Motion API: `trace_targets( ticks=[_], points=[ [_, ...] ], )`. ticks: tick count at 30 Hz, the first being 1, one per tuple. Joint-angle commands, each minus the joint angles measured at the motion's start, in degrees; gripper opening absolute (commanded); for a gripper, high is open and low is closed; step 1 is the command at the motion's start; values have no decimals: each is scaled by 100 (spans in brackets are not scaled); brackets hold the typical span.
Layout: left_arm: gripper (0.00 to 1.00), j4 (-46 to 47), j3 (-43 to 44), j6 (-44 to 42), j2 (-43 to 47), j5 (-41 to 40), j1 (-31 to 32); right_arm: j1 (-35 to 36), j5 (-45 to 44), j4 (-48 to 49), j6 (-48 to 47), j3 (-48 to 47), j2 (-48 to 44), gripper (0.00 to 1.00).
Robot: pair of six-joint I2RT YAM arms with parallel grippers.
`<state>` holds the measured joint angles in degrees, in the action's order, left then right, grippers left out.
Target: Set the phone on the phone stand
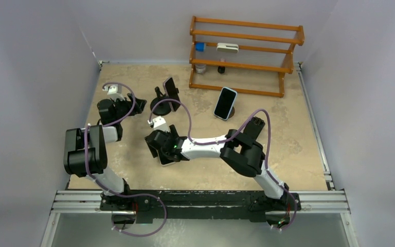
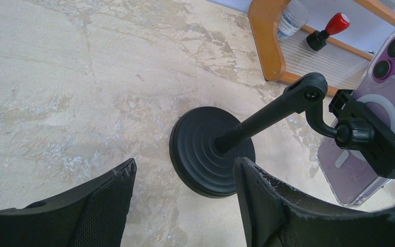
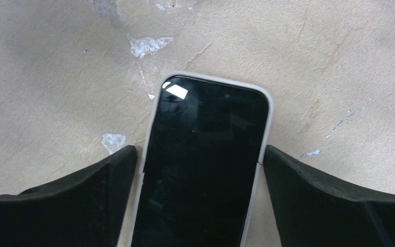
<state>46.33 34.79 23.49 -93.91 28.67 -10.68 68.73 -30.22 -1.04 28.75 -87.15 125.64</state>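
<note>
A wooden rack [image 1: 244, 54] and another phone [image 1: 225, 103] stand far back. My left jaws gape by the phone stand [image 2: 211, 152]. The phone [image 3: 205, 164] lies flat on the surface [image 3: 56, 77], between my spread right jaws.

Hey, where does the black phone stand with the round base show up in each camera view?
Top external: the black phone stand is left of centre, just to the near left of the wooden rack.
Left wrist: the stand is at centre, base on the table, arm slanting up to the right.
Right wrist: not in it.
Shared landmark: the wooden rack, at the top right in the left wrist view.
</note>
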Motion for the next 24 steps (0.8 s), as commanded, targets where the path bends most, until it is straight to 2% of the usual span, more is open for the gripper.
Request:
trace_targets(
  ticks=[1,3,4,11,24],
  points=[
    [68,386,-33,95,211,135,-66,33,96,-52,126,-190,60,82],
    [68,386,-28,103,206,152,-66,31,157,-21,155,-143,38,65],
    [68,386,-25,103,199,162,-66,35,182,-12,168,-112,27,62],
    [68,395,-20,121,180,183,-66,35,213,-94,295,187,-120,61],
    [68,463,-32,215,128,297,-70,-11,-1455,619,969,1999,-1762,57]
  ],
)
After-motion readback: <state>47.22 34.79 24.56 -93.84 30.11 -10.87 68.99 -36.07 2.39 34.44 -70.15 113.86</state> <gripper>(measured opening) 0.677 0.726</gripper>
